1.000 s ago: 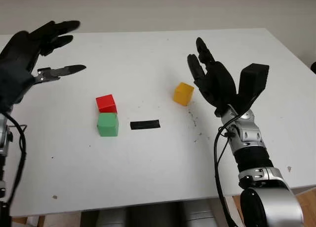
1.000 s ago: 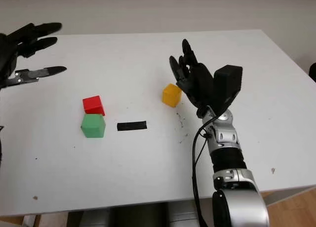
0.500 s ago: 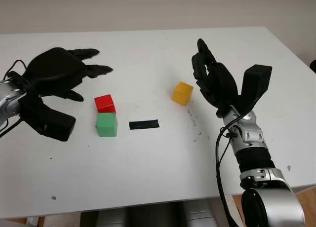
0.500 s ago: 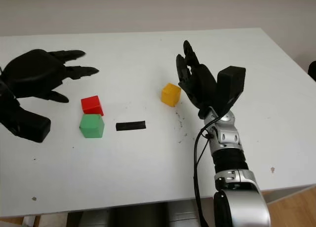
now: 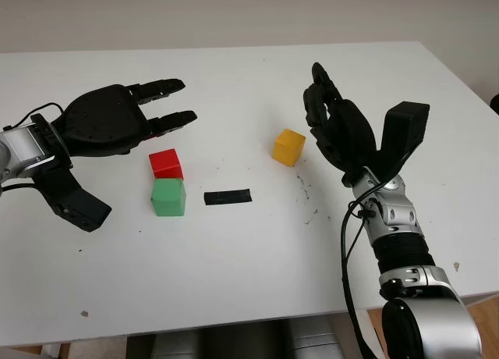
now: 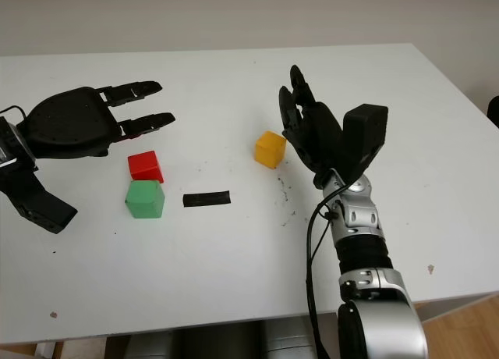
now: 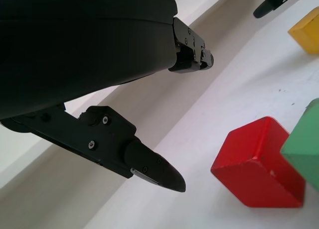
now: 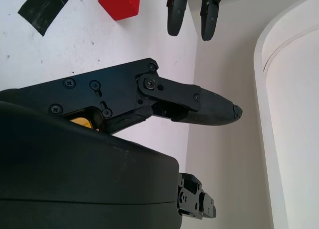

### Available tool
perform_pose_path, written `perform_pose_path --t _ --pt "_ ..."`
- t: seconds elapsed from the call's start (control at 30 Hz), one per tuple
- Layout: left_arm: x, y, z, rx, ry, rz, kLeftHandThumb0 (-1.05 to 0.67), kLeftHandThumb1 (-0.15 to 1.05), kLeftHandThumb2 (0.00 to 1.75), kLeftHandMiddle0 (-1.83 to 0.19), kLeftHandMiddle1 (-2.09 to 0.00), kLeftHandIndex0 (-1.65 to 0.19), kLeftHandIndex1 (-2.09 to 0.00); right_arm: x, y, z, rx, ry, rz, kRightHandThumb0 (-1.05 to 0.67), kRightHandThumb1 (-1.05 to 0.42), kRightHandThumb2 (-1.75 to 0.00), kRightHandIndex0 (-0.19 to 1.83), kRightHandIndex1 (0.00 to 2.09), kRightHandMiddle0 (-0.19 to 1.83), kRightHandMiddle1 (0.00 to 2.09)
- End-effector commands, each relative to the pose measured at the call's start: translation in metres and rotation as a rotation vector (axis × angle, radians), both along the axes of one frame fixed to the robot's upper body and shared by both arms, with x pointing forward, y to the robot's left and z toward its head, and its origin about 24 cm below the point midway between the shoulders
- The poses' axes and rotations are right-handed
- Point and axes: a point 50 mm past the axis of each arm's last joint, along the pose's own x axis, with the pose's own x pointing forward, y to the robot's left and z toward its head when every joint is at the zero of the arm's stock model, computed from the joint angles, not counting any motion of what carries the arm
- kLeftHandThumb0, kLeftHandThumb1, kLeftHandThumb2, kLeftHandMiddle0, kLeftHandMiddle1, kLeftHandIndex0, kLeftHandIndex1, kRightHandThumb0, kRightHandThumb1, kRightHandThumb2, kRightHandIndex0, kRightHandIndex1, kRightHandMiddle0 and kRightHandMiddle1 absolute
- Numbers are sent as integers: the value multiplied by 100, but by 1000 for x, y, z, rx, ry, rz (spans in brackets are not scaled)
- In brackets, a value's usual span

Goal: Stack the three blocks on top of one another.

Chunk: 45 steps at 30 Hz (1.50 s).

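Left hand point(image 5: 117, 125): released, nothing held, fingers point(image 5: 168, 86) stretched out over the white table point(image 5: 234, 273), tips beyond and a little to the right of the red block point(image 5: 167, 163), apart from it. Seen close in the left wrist view: one black fingertip point(image 7: 159, 171) above the table surface, red block point(image 7: 259, 164) near it but clear of it, green block point(image 7: 304, 144) against the red one's side, a corner of the yellow block point(image 7: 306, 30) farther off. Palm and wrist trailing back toward the table's left side.

Right hand point(image 5: 339, 129): also released, holding nothing, fingers point(image 5: 320, 86) pointing away from the robot, raised just to the right of the yellow block point(image 5: 288, 147), not touching it. In the right wrist view: black fingers point(image 8: 199, 107) extended, a sliver of yellow point(image 8: 82, 122) peeking beside the hand's shell, red block point(image 8: 119, 2) and a strip of black tape point(image 8: 45, 5) beyond. Silver forearm point(image 5: 394, 226) running down to the bottom right.

Blocks all separate on the table, none stacked. Red block directly behind the green block point(image 5: 169, 197), the two touching or nearly so, left of centre. Black tape strip point(image 5: 228, 197) flat on the table just right of the green block. Yellow block well apart from the other two, right of centre, turned a little on its base. Small dark specks point(image 5: 308, 199) scattered on the surface between the tape and the right arm.
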Motion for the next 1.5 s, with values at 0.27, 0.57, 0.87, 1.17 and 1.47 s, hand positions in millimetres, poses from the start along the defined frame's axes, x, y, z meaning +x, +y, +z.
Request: perform_pose_path --t 0.27,0.57,0.87,1.17,1.47 --pt "1 -8 13 -143 154 42 -34 86 6 -4 -5 -26 -8 -1 -1 3 -1 -12 -9 -69 -105 -61 -19 0 -19 0" --pt "2 -13 10 -130 241 99 -46 80 4 -4 -5 -36 -11 -3 -2 1 5 -11 -8 -70 -105 -60 -19 0 -19 0" --pt "3 -14 4 -94 260 113 -45 80 5 -3 -5 -40 -11 -3 -3 0 13 -11 -14 -69 -105 -61 -19 0 -19 0" --pt "5 -18 -2 -77 264 104 -42 85 7 -2 -5 -39 -9 -4 -4 1 12 -12 -18 -69 -105 -62 -19 0 -19 0" --pt "6 -23 -12 -85 258 66 -46 84 5 -5 -6 -46 -12 -5 -5 1 5 -15 -21 -69 -105 -63 -19 0 -19 0"
